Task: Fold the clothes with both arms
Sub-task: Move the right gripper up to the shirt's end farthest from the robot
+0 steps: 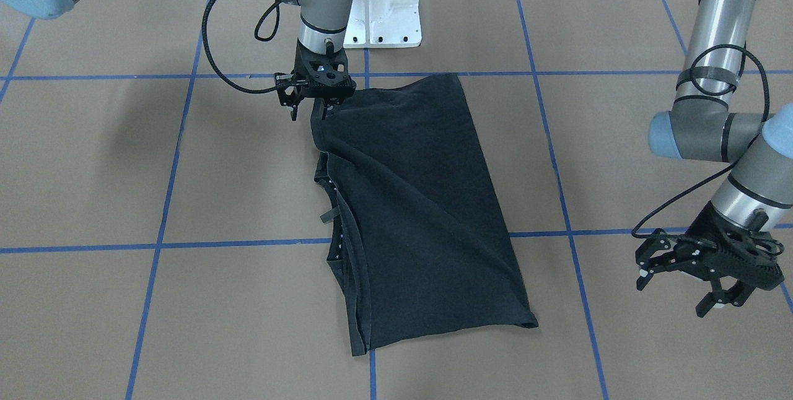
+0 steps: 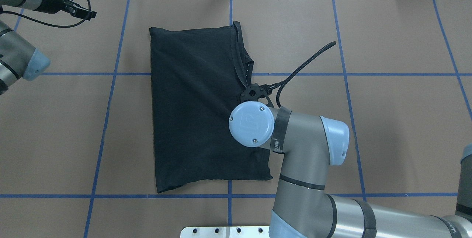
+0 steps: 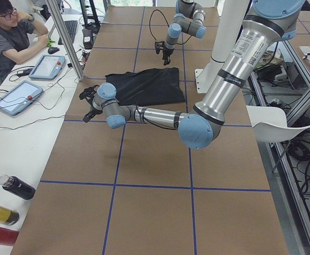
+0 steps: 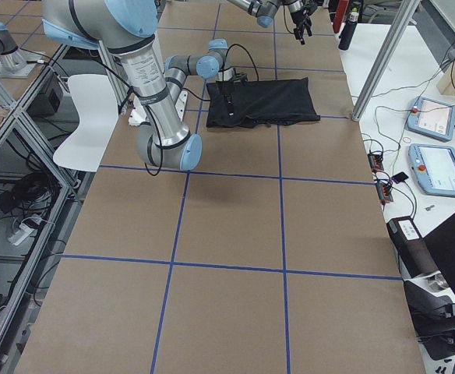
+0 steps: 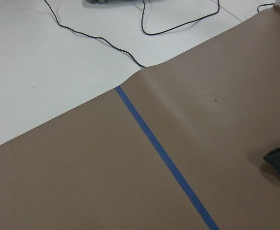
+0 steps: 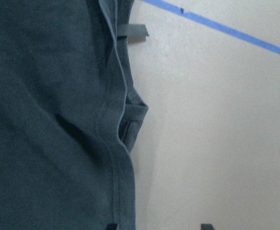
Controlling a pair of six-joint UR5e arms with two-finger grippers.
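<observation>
Lying flat, folded black T-shirt, long axis away from robot.

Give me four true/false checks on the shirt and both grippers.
1. The shirt lies folded on the table. True.
2. The left gripper is clamped on the shirt. False: it hangs open off to the side, clear of the cloth.
3. The right gripper is at the shirt's edge with its jaws open. True.
4. A colourful print shows on the shirt's top face. False: only plain black cloth shows.
</observation>
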